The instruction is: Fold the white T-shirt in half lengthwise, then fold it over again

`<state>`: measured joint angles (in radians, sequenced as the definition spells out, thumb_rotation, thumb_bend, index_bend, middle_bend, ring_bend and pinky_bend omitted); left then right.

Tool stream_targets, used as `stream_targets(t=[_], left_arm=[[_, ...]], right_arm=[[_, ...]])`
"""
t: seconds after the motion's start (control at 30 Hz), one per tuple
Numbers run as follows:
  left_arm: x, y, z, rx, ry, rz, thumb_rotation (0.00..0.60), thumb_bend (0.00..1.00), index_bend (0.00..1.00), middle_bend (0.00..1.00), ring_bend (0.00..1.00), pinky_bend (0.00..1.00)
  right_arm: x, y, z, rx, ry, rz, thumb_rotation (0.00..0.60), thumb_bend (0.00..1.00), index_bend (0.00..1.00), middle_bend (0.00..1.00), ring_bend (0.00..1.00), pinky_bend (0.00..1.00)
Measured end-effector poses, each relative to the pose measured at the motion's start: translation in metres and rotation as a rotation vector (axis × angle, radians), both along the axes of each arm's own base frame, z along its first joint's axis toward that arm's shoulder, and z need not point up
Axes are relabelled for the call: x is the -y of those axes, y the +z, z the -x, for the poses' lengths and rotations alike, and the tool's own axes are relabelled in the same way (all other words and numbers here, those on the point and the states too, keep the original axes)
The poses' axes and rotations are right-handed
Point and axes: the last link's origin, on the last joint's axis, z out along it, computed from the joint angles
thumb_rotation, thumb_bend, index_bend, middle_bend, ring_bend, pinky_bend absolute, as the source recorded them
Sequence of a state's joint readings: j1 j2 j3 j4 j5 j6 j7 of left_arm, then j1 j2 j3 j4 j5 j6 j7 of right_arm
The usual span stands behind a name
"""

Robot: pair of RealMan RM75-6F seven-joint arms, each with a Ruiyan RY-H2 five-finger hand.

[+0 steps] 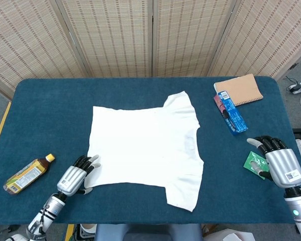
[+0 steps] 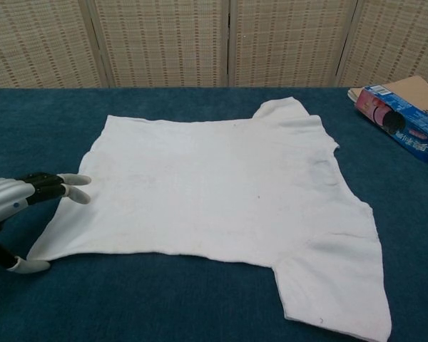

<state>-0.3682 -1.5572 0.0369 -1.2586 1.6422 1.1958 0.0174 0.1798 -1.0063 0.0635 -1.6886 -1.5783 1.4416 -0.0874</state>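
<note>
Fingers [image 2: 75,179] of the left hand [image 1: 74,176] spread over the T-shirt [image 1: 145,145] corner, bottle [image 1: 27,173] nearby.

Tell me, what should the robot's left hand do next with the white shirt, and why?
Probably close on the near bottom corner of the T-shirt. The shirt lies flat and unfolded, and the left hand sits at that corner with its fingers over the cloth and its thumb beside the edge, holding nothing yet.

On the tabletop [image 1: 50,110]: one white T-shirt [image 1: 143,145], one bottle [image 1: 27,173], one notebook [image 1: 239,89], one blue box [image 1: 231,111], one green packet [image 1: 253,162], two hands: left hand [image 1: 76,174], right hand [image 1: 276,161].
</note>
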Motion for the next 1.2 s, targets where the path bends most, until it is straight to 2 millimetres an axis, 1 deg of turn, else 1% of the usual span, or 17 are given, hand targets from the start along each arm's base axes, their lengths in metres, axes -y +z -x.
stream_targets(t=[0.13,0.37,0.47,0.57,0.7,0.8,1.03,1.2], left_arm=[[0.000,0.000,0.001,0.007,0.015,-0.008,0.600,0.16,0.29,0.09,0.11,0.06],[0.001,0.004,0.005,0.020,0.027,-0.030,0.600,0.25,0.33,0.11,0.12,0.06],[0.000,0.005,0.008,0.029,0.034,-0.040,0.600,0.27,0.37,0.12,0.13,0.07],[0.000,0.004,0.010,0.034,0.038,-0.047,0.600,0.28,0.44,0.13,0.14,0.07],[-0.002,0.004,0.012,0.037,0.033,-0.061,0.600,0.33,0.51,0.16,0.16,0.09],[-0.002,0.003,0.012,0.038,0.027,-0.070,0.600,0.35,0.55,0.17,0.17,0.09],[0.000,-0.003,0.014,0.025,0.026,-0.046,0.600,0.37,0.58,0.17,0.17,0.09],[-0.001,-0.006,0.014,0.017,0.022,-0.046,0.600,0.41,0.65,0.19,0.18,0.09]], right_arm=[[0.001,-0.001,0.001,0.003,0.001,-0.001,0.600,0.26,0.25,0.27,0.19,0.25],[0.003,-0.003,0.001,0.008,0.003,-0.010,0.600,0.26,0.25,0.27,0.19,0.25],[0.004,-0.003,0.001,0.009,0.005,-0.011,0.600,0.26,0.25,0.27,0.19,0.25],[0.004,-0.003,0.002,0.009,0.004,-0.011,0.600,0.26,0.25,0.27,0.19,0.25],[0.004,-0.003,0.002,0.009,0.002,-0.012,0.600,0.26,0.25,0.27,0.19,0.25],[0.004,-0.003,0.002,0.009,0.002,-0.010,0.600,0.26,0.25,0.27,0.19,0.25],[0.004,-0.002,0.002,0.009,0.001,-0.009,0.600,0.26,0.25,0.27,0.19,0.25],[0.003,-0.002,0.002,0.009,-0.003,-0.009,0.600,0.26,0.25,0.27,0.19,0.25]])
